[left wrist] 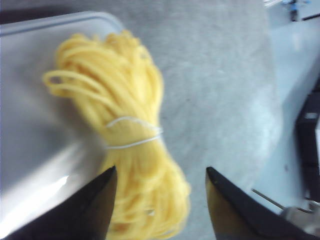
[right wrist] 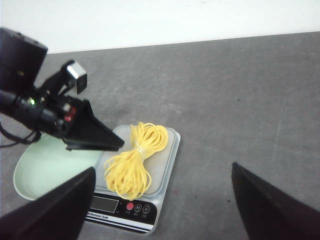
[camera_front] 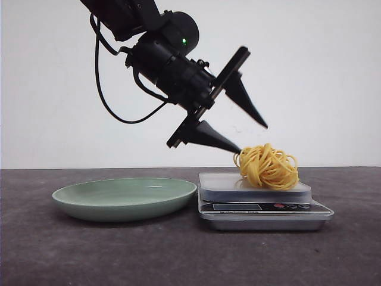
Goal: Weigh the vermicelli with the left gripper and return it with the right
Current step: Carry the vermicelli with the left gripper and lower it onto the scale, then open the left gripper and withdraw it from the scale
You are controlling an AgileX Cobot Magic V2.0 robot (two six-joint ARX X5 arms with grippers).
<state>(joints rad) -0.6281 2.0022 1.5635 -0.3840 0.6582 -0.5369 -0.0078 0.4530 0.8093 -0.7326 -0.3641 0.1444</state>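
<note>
Nearest to the front camera is the dark surface (camera_front: 178, 256), and on it stand a silver kitchen scale (camera_front: 265, 208) and, just beside it on the left, a pale green plate (camera_front: 125, 198). The vermicelli (camera_front: 268, 167) lies on the scale platform, toward its right part, so its weight can be read. The left tool (camera_front: 250, 138) hangs tilted above it with its fingers wide apart and nothing between them; the lower fingertip is very near the noodles, and I cannot tell whether it touches them. I judge that the noodles are now released for weighing.

From the left wrist, the view is blurred. The vermicelli (left wrist: 127, 140), tied in the middle with a thin white band (left wrist: 134, 134), lies partly on the scale platform (left wrist: 35, 125), and the two black fingers (left wrist: 87, 210) stand apart on both sides of its near end without gripping it.

From the right wrist, the right tool (right wrist: 162, 200) is also wide open and empty, held well above the scale (right wrist: 132, 205) and the vermicelli (right wrist: 132, 160), probably waiting to carry the noodles back to the plate (right wrist: 42, 170).
</note>
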